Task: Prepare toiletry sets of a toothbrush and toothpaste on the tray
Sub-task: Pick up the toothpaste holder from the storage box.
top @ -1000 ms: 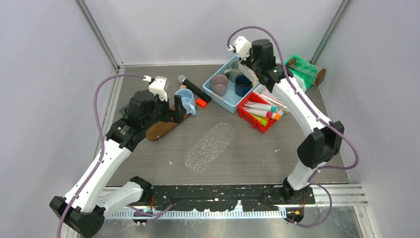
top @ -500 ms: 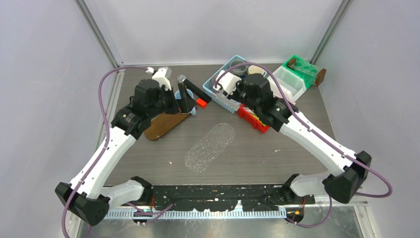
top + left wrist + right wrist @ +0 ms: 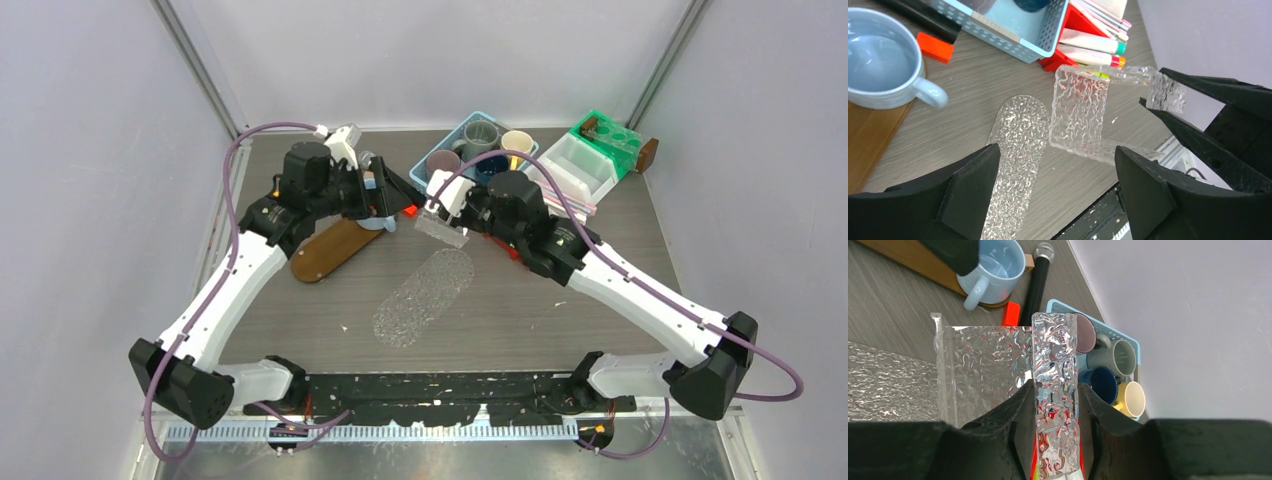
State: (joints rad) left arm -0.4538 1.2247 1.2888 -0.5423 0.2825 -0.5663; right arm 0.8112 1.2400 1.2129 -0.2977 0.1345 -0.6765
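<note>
My right gripper [image 3: 1055, 390] is shut on one wall of a clear textured rectangular tray [image 3: 983, 360], holding it in the air above the table [image 3: 440, 230]. A flat clear oval plate [image 3: 425, 297] lies on the table just in front of it. Toothpaste tubes [image 3: 1093, 42] lie in a red bin [image 3: 1068, 25] to the right of the held tray, and slim toothbrushes [image 3: 1105, 11] lie at its far end. My left gripper [image 3: 1057, 165] is open and empty, hovering by the blue mug [image 3: 878, 60] and facing the tray [image 3: 1080, 112].
The mug stands on a wooden board [image 3: 325, 250]. A black microphone [image 3: 1038, 280] and an orange block [image 3: 935, 47] lie beside a blue basket [image 3: 470, 140] of cups. A white container [image 3: 575, 160] and a green box [image 3: 610, 135] sit at the back right.
My right arm has swung from the back bins down to the table's middle, carrying the clear tray. My left gripper has moved back and right, over the mug, towards the tray.
</note>
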